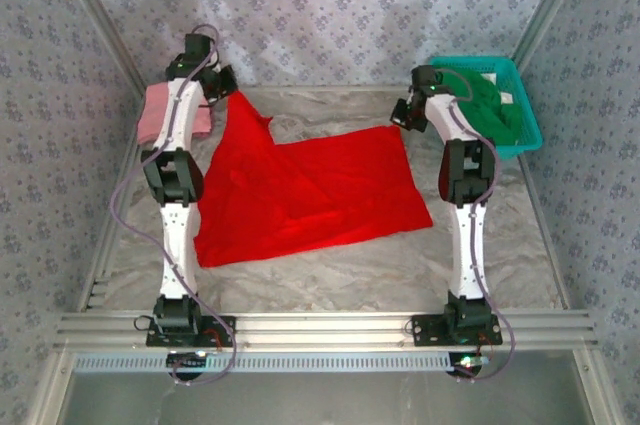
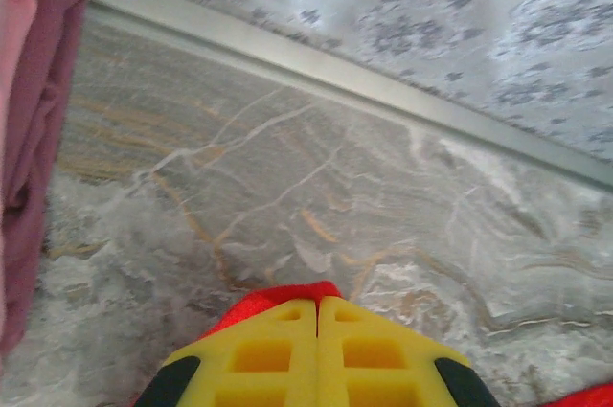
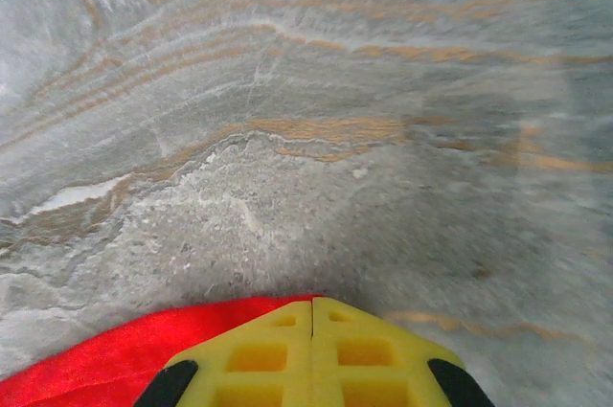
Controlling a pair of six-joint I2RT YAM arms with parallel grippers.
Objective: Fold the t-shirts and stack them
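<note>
The bright red t-shirt [image 1: 310, 195] lies spread across the middle of the marble table. Its far left corner is lifted off the table, pinched in my left gripper [image 1: 228, 88], whose yellow jaws are shut on red cloth [image 2: 278, 298]. My right gripper [image 1: 402, 115] is shut on the shirt's far right corner [image 3: 115, 359], low over the table. A pale pink t-shirt [image 1: 158, 110] lies folded at the far left, partly behind my left arm, and its edge [image 2: 24, 139] shows in the left wrist view. A dark green t-shirt [image 1: 492, 105] sits in the basket.
A teal mesh basket [image 1: 523, 135] stands at the far right corner. A metal rail [image 2: 335, 72] and patterned walls close in the table [image 1: 330, 265] at the back and sides. Bare marble runs along the front, between the red shirt and the arm bases.
</note>
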